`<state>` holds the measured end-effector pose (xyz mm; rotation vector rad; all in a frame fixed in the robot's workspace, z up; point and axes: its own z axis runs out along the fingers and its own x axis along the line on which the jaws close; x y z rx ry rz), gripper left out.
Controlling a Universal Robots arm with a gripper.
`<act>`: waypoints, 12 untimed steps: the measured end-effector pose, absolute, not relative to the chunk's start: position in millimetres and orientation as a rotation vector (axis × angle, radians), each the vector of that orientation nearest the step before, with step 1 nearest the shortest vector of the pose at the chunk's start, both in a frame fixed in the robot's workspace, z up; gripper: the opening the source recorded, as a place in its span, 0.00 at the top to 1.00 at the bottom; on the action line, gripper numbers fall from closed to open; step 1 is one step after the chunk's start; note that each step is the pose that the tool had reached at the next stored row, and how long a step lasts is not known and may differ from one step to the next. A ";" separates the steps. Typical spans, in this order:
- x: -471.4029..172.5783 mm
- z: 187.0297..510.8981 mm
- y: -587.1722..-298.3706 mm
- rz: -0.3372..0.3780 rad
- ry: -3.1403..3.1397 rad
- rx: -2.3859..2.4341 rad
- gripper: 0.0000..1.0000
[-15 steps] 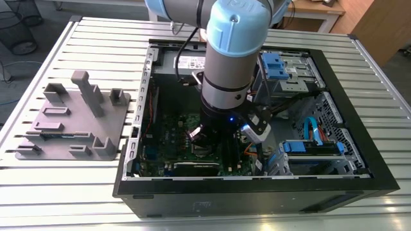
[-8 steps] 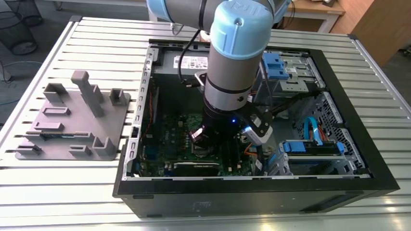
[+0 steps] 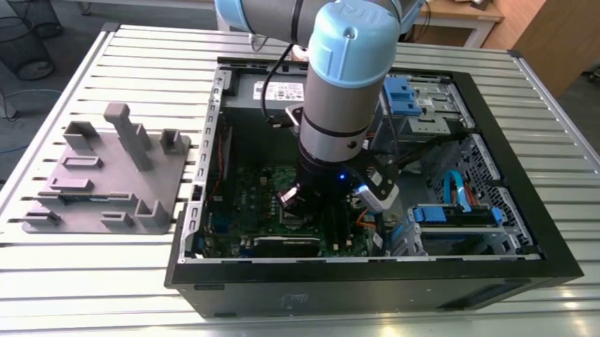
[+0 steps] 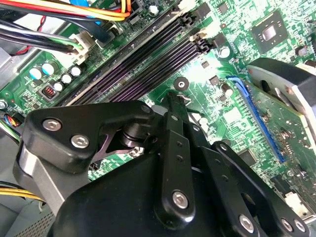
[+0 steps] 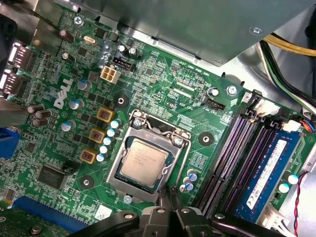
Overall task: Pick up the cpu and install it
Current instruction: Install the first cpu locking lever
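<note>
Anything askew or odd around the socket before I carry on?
Nothing stands out. In the first wrist view the cpu lies flat and square inside the socket frame, edges parallel to it. The motherboard around it shows no loose parts or damage.

We see white lettering printed on the motherboard (image 5: 163, 79) and faint print on the cpu (image 5: 143, 160) lid; we leave both unread.
</note>
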<state>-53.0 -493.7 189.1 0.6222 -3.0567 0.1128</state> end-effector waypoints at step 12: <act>-53.0 189.1 -494.9 0.080 -3.062 0.624 0.89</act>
